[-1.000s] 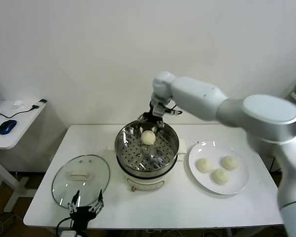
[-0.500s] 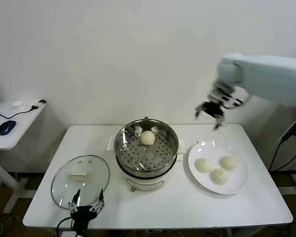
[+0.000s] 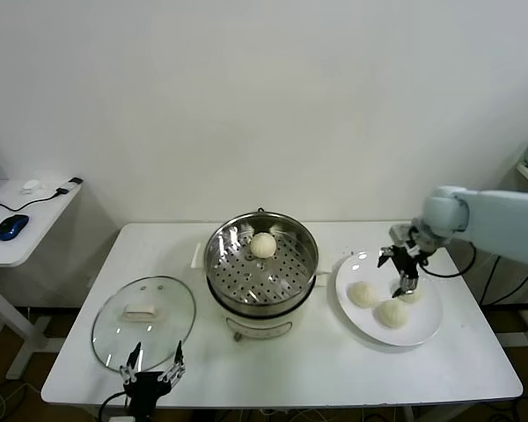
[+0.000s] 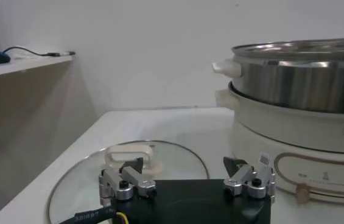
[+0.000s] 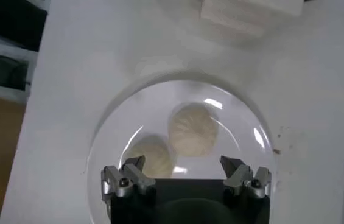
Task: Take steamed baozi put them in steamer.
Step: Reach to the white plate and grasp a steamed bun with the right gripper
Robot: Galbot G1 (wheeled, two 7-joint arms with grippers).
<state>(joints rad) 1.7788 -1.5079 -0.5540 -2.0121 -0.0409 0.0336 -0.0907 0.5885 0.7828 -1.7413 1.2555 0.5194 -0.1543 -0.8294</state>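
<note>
Your right hand (image 3: 402,271) hangs spread and empty over the white plate (image 3: 427,329), just above three steamed baozi (image 3: 392,313). One more baozi (image 3: 263,245) sits on the steamer's (image 3: 261,264) perforated tray. Your left hand (image 3: 150,376), also spread, waits low by the glass lid (image 3: 143,319) on the tabletop (image 3: 317,369).

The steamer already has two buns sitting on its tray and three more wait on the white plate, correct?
Not quite. The head view shows only one bun on the tray of the steamer, not two. The three buns waiting on the white plate are right.
</note>
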